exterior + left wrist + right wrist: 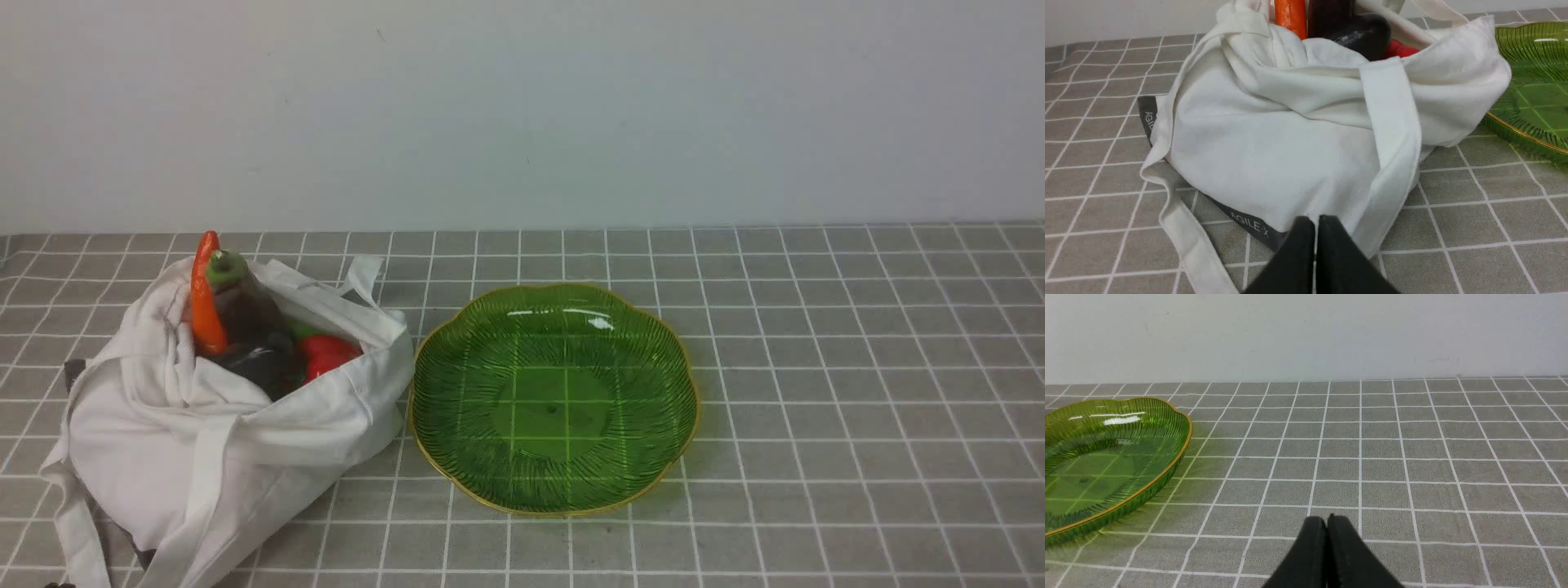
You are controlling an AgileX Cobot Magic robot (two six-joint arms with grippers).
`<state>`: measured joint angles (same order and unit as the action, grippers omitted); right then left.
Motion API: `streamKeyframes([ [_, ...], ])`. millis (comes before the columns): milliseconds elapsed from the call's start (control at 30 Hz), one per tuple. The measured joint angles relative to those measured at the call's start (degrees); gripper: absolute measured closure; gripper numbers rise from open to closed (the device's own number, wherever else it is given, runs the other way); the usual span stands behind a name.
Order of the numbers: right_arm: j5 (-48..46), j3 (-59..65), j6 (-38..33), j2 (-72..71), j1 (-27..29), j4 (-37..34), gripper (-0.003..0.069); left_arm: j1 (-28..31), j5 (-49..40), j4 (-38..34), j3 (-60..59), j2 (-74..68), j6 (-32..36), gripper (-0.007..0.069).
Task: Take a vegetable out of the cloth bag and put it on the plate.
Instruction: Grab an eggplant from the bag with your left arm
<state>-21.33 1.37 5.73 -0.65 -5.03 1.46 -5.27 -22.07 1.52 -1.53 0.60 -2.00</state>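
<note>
The white cloth bag (212, 425) slumps at the left of the table with its mouth open. The slim dark eggplant (243, 306) stands in it, its pale green stem end up, next to an orange carrot (204, 298). The green plate (555, 408) lies empty just right of the bag. Neither gripper shows in the front view. In the left wrist view my left gripper (1316, 221) is shut and empty, low on the near side of the bag (1290, 134); the eggplant (1329, 14) shows at the bag's mouth. My right gripper (1327, 520) is shut and empty above the cloth, right of the plate (1106, 457).
The bag also holds a rounder dark purple vegetable (261, 363) and a red one (328, 353). A long strap (1188, 237) trails on the grey checked tablecloth (857, 367). A grey labelled strip (1249, 225) lies under the bag. A white wall stands behind.
</note>
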Motion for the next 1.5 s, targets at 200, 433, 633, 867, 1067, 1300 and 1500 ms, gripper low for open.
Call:
streamKeyframes([
  [200,0.0,0.0,0.0,0.0,0.0,0.0,0.0673,0.0,0.0,0.0,0.0,0.0,0.0,0.0629],
  [433,0.0,0.0,0.0,0.0,0.0,0.0,0.0673,0.0,0.0,0.0,0.0,0.0,0.0,0.0629],
  [633,0.0,0.0,0.0,0.0,0.0,0.0,0.0673,0.0,0.0,0.0,0.0,0.0,0.0,0.0629],
  [867,0.0,0.0,0.0,0.0,0.0,0.0,0.0673,0.0,0.0,0.0,0.0,0.0,0.0,0.0629],
  [1067,0.0,0.0,0.0,0.0,0.0,0.0,0.0673,0.0,0.0,0.0,0.0,0.0,0.0,0.0629],
  [1300,0.0,0.0,0.0,0.0,0.0,0.0,0.0673,0.0,0.07,-0.29,0.0,0.0,-0.06,0.0629],
  [1500,0.0,0.0,0.0,0.0,0.0,0.0,0.0673,0.0,3.66,-8.3,0.0,0.0,-4.44,0.0629],
])
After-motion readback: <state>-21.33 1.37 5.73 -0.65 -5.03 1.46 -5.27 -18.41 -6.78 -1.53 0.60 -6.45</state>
